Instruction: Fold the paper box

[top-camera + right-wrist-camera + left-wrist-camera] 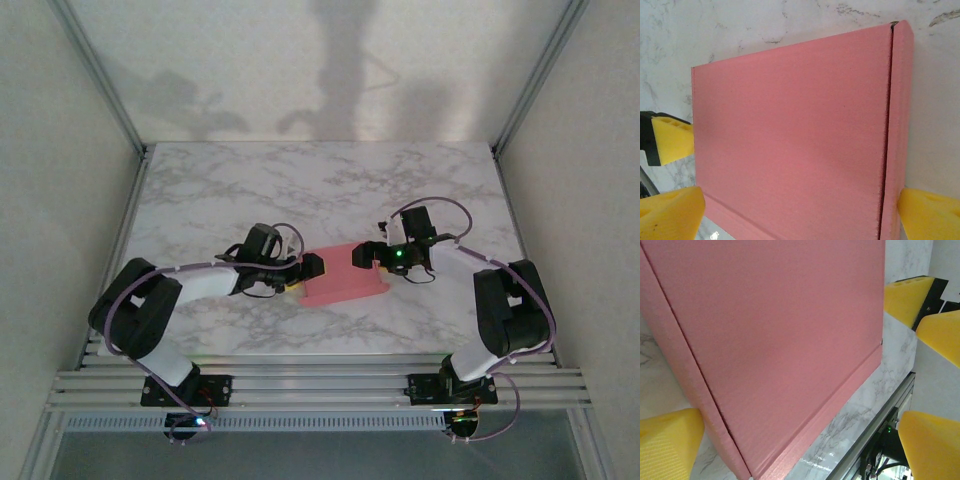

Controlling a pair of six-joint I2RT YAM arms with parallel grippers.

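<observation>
Near edge first: both arms rise from the rail (320, 385) and bend inward twd the table's middle. Next the left gripper (308, 268), spread wide w/ nothing in it. Its yellow fingertips (667, 445) stand either side of the pink board, no clear contact. Then the right gripper (363, 257), likewise wide apart and empty, at the box's right end. One of its fingertips (927, 212) sits just beside the narrow side wall; can't tell if touching. Between the two, the paper box (345, 280) lies flat on the marble table (300, 180), approx. centre, pink face out, no white showing. It reads as nearly closed up, lid down but front flap still out: broad top panel, creased edges, thin side walls, and a dark seam along one edge in the right wrist view. Judgement: folding is at or near its last step, prob. about to tuck in the lid's front flap. Next move needs a light push on that flap w/o crushing the thin board. After that both arms back straight off so no tip drags the box. Beyond: more marble, then the pale back wall (320, 60).
</observation>
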